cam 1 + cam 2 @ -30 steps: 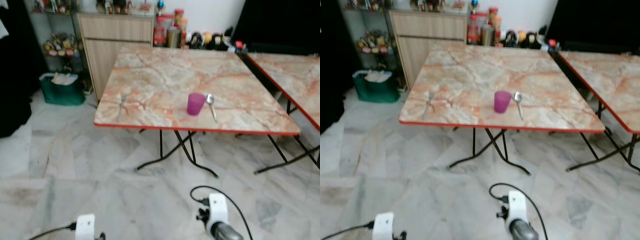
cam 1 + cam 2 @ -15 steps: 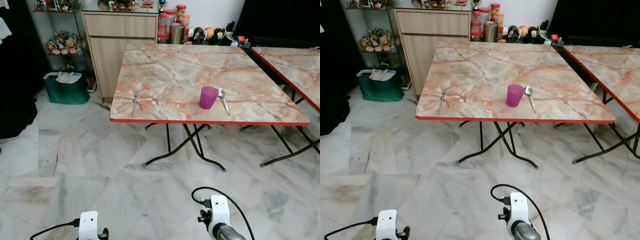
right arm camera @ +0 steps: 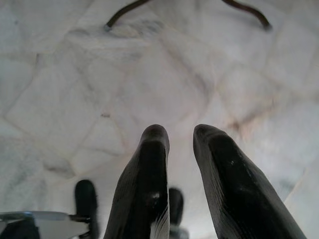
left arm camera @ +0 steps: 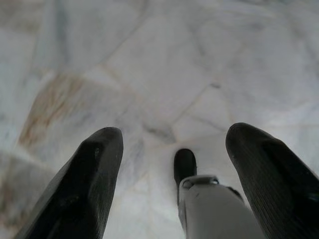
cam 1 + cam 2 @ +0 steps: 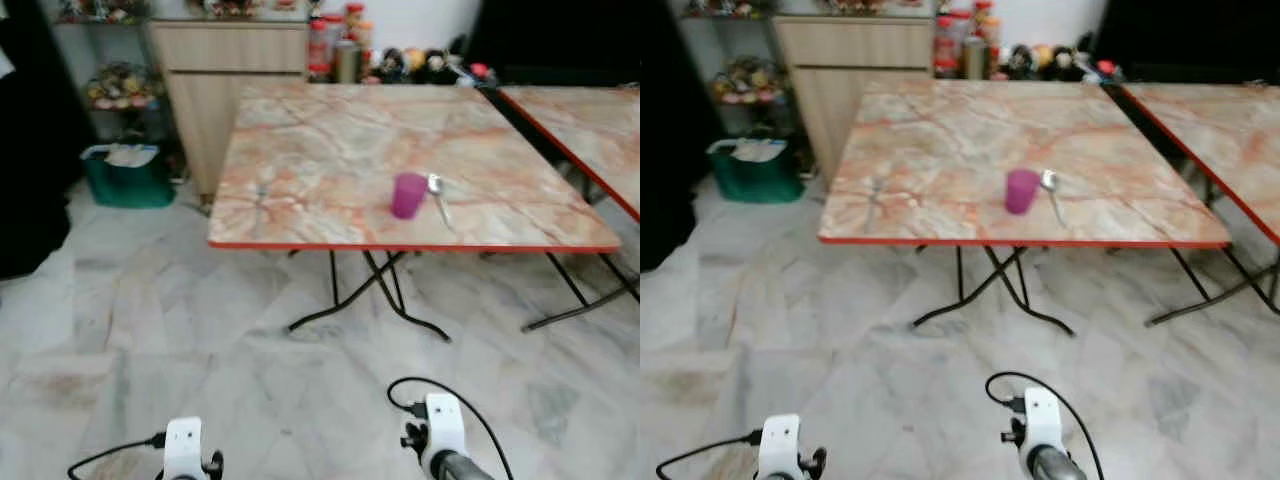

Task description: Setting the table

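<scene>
A purple cup (image 5: 408, 195) stood upright near the front edge of the marble-patterned desk (image 5: 330, 140), with a spoon (image 5: 437, 196) lying just beside it on the robot's right. A fork (image 5: 261, 193) lay well apart from them toward the desk's left front corner, its outline blurred and hard to make out. What the cup held could not be seen. The desk had a red rim and black folding legs (image 5: 372, 300), and stood on a pale marble-tiled floor (image 5: 200, 330). A second desk (image 5: 590, 125) of the same pattern stood to the right, cut off by the frame. Behind stood a wooden cabinet (image 5: 225, 75), beside it a row of jars and bottles (image 5: 340, 55) too blurred to tell apart, and a green bin (image 5: 125, 178) with pale contents on the floor at left.

The left claw (image 4: 172, 174) hung low over the floor, its fingers wide apart and holding nothing. The right claw (image 3: 180, 169) also hung over the floor, its fingers close together with a narrow gap, holding nothing.
</scene>
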`<state>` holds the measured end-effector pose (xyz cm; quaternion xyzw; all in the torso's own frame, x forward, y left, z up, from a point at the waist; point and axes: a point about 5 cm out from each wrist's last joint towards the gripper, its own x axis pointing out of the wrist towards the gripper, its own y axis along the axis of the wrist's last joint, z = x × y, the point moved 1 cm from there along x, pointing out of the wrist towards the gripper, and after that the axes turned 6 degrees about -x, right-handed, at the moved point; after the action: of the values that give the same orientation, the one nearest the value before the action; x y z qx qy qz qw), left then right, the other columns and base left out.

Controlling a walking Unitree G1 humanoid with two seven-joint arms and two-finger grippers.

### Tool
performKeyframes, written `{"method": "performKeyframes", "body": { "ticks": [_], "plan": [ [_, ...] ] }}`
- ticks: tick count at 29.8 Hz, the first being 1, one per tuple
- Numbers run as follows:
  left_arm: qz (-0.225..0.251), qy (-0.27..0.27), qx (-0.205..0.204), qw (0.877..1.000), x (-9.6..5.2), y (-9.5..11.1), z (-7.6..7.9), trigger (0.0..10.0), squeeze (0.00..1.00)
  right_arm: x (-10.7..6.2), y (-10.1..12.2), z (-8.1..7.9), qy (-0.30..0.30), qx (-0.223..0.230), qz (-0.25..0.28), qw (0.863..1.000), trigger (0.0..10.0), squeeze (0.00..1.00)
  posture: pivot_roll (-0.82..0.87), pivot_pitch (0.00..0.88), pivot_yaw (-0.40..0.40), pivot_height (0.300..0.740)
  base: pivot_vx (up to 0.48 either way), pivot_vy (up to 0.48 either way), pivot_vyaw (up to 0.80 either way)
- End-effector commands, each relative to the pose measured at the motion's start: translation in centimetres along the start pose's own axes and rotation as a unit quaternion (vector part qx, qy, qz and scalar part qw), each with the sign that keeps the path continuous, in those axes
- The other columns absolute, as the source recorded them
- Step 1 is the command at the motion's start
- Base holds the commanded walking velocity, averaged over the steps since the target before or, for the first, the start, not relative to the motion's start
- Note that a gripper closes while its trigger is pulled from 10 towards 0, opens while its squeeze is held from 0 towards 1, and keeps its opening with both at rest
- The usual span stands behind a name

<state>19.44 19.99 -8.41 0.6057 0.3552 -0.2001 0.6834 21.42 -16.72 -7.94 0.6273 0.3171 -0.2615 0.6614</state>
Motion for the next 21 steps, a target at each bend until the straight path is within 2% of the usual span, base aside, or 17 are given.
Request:
{"method": "performKeyframes", "body": {
  "ticks": [1,21],
  "plan": [
    [-0.013,0.009,-0.005,1.000,-0.15,-0.66,-0.33,10.0,0.00,0.13,0.43,-0.32,0.003,0.006,0.005,1.000,10.0,0.00,0.03,0.000,-0.049,0.740,0.356,0.000,0.00],
    [-0.018,0.006,-0.003,1.000,-0.23,-0.98,-0.25,10.0,0.00,0.18,0.65,-0.69,0.011,0.005,0.011,1.000,10.0,0.00,0.02,0.000,-0.047,0.740,0.346,0.000,0.00]
  ]
}}
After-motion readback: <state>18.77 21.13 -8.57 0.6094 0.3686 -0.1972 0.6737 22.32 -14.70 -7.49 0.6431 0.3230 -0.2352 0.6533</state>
